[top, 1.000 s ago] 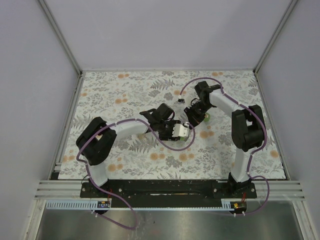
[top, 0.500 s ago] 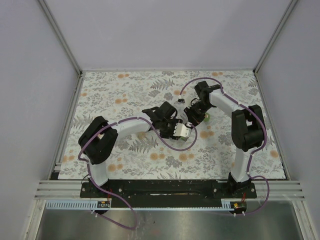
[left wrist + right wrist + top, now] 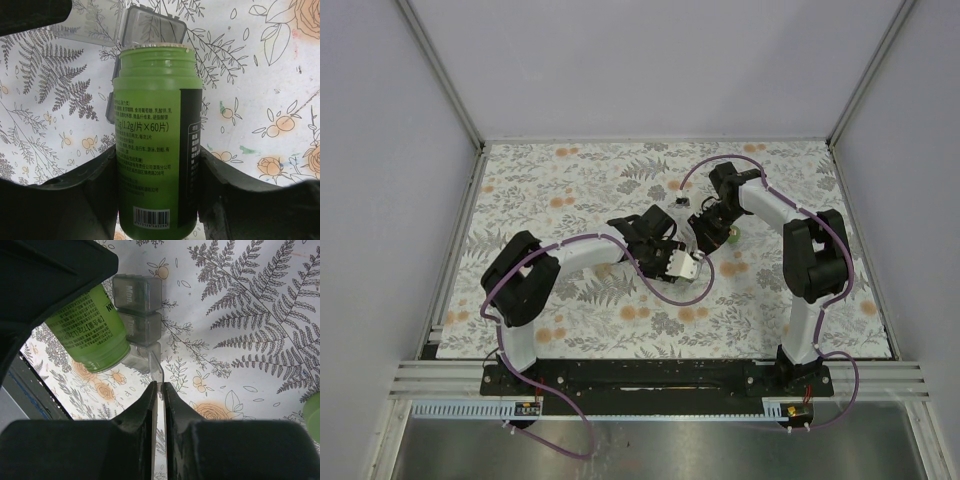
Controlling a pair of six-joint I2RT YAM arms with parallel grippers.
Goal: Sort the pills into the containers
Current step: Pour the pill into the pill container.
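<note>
Pill bottle (image 3: 155, 150), green with a black label strip and no cap on its mouth, is clamped between the left fingers (image 3: 95, 200), which are spread to its width and press on both of its sides. In the left wrist view it fills the middle of the frame, mouth toward the top, where the clear hinged lids of the pill organiser (image 3: 150, 27) lie just past its rim. In the right wrist view the bottle is in the upper left, just beside the organiser's smoky clear compartments, one of them marked "Mon". Whether bottle and organiser touch cannot be told. The right fingers (image 3: 145, 407), at the bottom centre of that view, are pressed together on a thin clear lid flap (image 3: 156, 372) that stands up from the organiser's nearest compartment. A green rounded thing (image 3: 314, 415) is cut off by the right edge. From above, the two sets of fingers meet just right of the middle of the fern-and-flower patterned surface (image 3: 570, 180)
</note>
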